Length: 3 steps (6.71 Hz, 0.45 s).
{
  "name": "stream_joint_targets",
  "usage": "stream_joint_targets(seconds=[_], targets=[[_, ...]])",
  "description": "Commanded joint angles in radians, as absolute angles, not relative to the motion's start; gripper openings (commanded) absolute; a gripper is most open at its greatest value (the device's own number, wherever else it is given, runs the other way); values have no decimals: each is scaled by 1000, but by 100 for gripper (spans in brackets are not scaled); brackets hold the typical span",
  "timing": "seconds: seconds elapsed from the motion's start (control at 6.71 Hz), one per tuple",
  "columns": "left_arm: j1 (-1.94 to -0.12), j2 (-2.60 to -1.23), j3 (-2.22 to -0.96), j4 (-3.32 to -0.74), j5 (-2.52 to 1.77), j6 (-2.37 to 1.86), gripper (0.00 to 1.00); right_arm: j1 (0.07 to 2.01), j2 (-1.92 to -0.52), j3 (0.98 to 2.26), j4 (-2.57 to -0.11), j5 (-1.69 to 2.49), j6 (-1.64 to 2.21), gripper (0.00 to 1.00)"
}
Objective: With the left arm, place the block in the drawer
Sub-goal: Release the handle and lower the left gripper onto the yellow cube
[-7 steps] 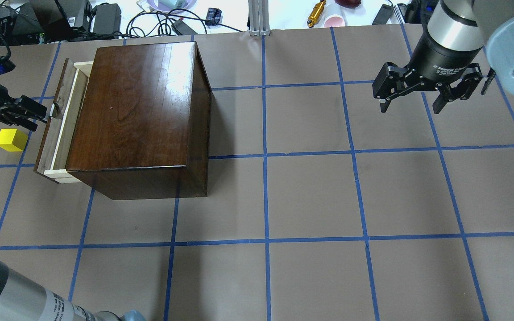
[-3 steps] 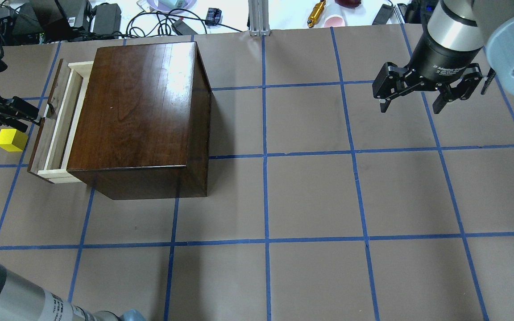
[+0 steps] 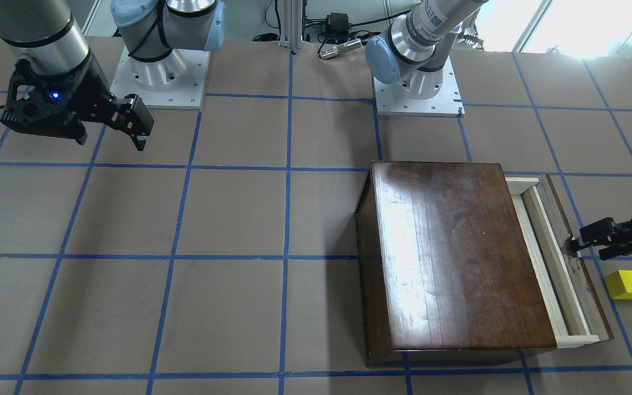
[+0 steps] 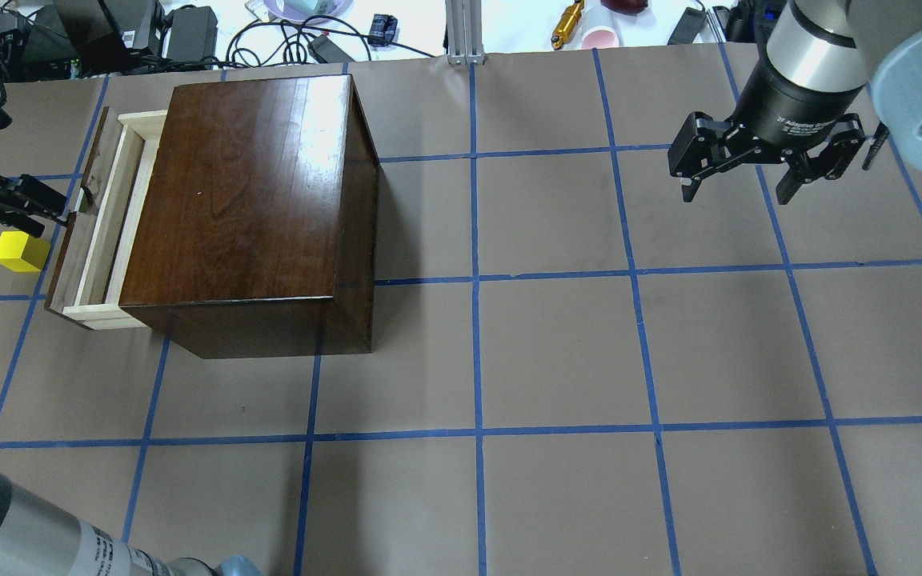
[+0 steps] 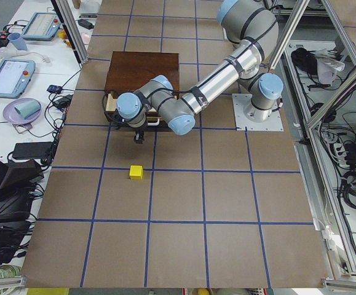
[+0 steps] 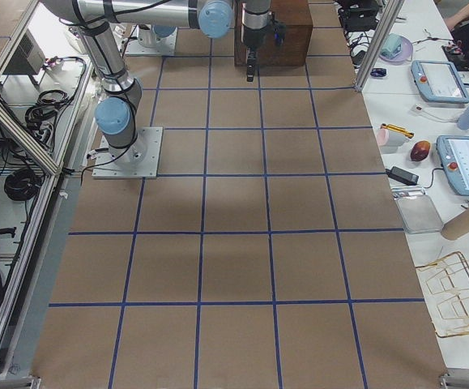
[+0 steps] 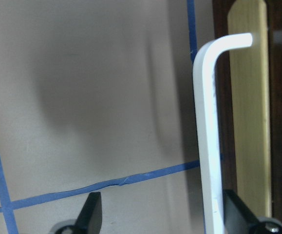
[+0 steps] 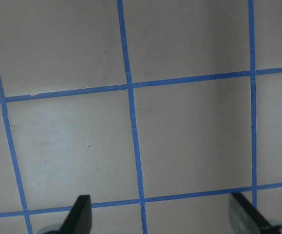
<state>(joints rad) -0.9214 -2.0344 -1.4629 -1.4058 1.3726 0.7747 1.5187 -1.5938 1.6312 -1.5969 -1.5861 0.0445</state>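
The yellow block [image 4: 21, 251] lies on the table left of the drawer; it also shows in the front view [image 3: 627, 284]. The drawer [image 4: 66, 248] sticks partly out of the dark-brown box [image 4: 245, 200], its pale wood walls showing. My left gripper [image 4: 57, 214] is open at the drawer front, just right of the block. In the left wrist view its fingers [image 7: 89, 214] stand wide apart, and the metal pull [image 7: 206, 122] sits just inside the right-hand finger. My right gripper [image 4: 737, 192] is open and empty, high over the far right of the table.
Cables, power bricks and small items lie beyond the table's far edge [image 4: 285, 32]. A link of my left arm [image 4: 13, 528] crosses the near left corner. The two arm bases [image 3: 157, 71] stand at the robot's side of the table.
The drawer has slid further out of the box, to the left in the overhead view, and my left gripper has moved left with it. The block and the right arm have not moved.
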Motion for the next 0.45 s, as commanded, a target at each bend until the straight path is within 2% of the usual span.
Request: stream_joint_targets(seconds=[0.0,0.3], targets=[[-914,-2037,-1454,-1404,1376,775,86,1519,-1594,1631,-1597,-1586,44,100],[-871,-2023,-1459,-1407,1414,776,86,1519,-1594,1631,-1597,-1586,44,100]])
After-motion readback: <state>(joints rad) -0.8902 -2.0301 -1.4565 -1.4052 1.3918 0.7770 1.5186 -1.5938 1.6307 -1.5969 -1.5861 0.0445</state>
